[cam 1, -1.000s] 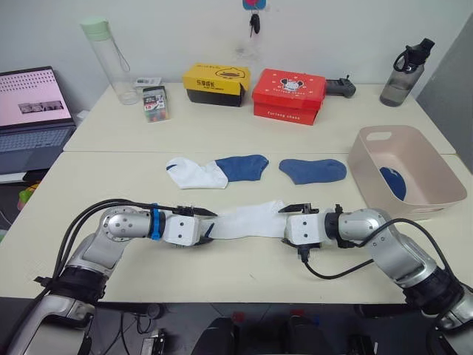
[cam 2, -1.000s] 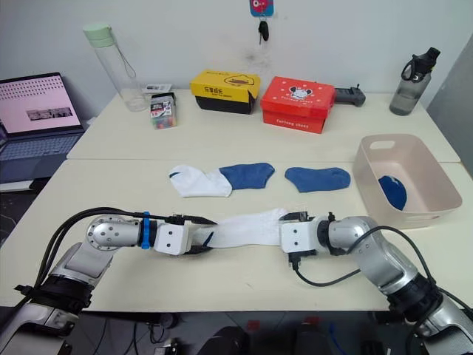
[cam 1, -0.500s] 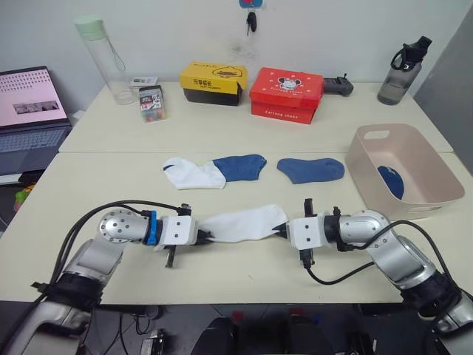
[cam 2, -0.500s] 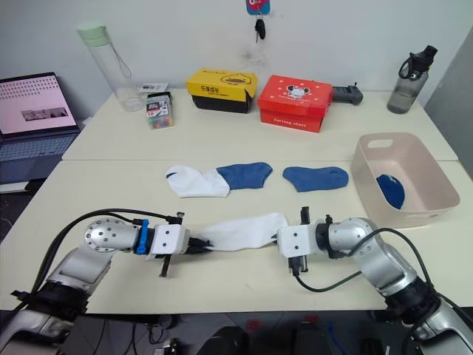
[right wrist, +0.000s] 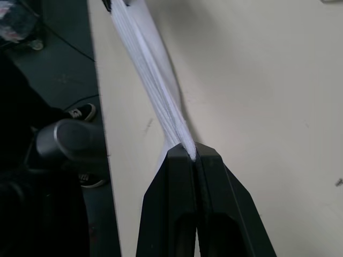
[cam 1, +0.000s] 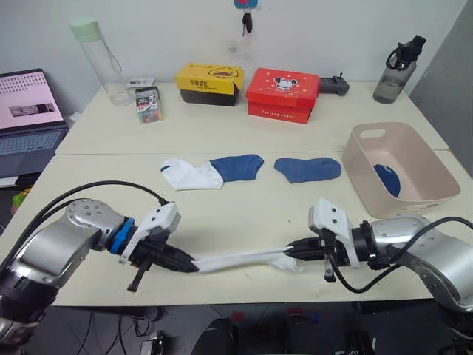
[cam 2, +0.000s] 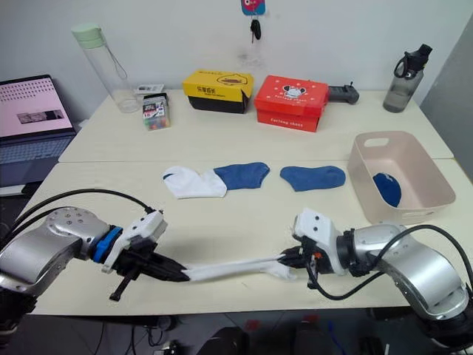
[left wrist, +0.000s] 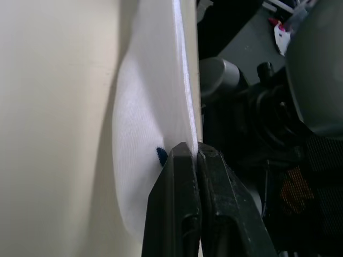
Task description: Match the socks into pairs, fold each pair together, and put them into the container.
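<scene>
Both grippers, left and right, now clamp the white sock, stretched off the table; probably prepping a fold.

Two cream tables stand edge to edge, the seam running 9 to 3 o'clock. The far table abuts a plain white wall, where keys hang from a hook at 12 o'clock. A grey panel stands at 2 o'clock. Dark floor lies beyond the near table edge. Lighting is even.
</scene>
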